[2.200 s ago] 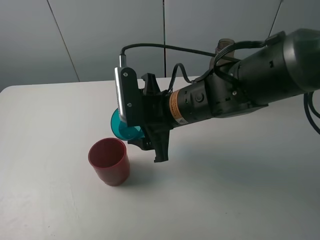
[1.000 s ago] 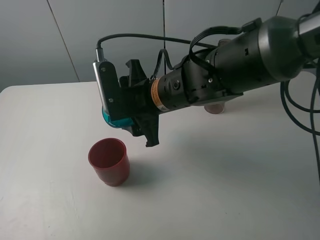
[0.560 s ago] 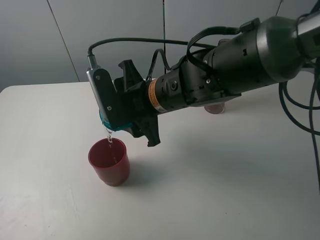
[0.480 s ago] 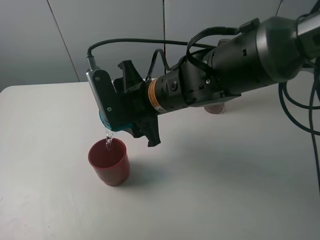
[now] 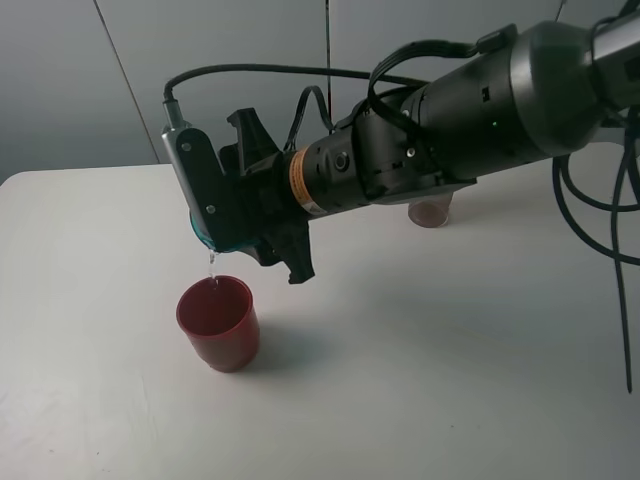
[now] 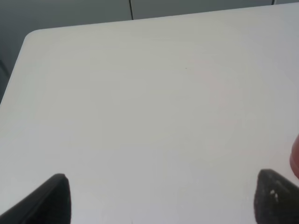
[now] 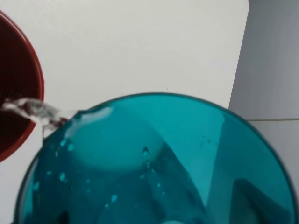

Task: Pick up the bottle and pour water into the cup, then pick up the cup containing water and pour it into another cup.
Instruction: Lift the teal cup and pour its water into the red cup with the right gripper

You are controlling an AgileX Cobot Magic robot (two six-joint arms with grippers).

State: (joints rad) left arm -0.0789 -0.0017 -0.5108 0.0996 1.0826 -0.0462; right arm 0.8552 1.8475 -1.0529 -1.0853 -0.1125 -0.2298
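Now, right gripper [image 5: 240, 235]: fingers closed tight around teal cup [image 5: 203, 232], held above table [image 5: 450, 350], left of centre.
teal cup: tipped steeply, rim just above red cup [image 5: 219, 322].
water [image 5: 212, 266]: thin stream falling into red cup.
bottle [image 5: 430, 212]: far right, mostly hidden behind arm.
left gripper [image 6: 163, 200]: fingers wide apart, holding nothing.

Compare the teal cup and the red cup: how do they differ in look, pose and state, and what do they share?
Look: the teal cup is translucent; the red cup is opaque. Pose: the teal cup is tipped in the air, held by the right gripper; the red cup stands upright on the table. State: the teal cup pours a thin stream of water; the red cup catches it. Both are plain, handleless tumblers.
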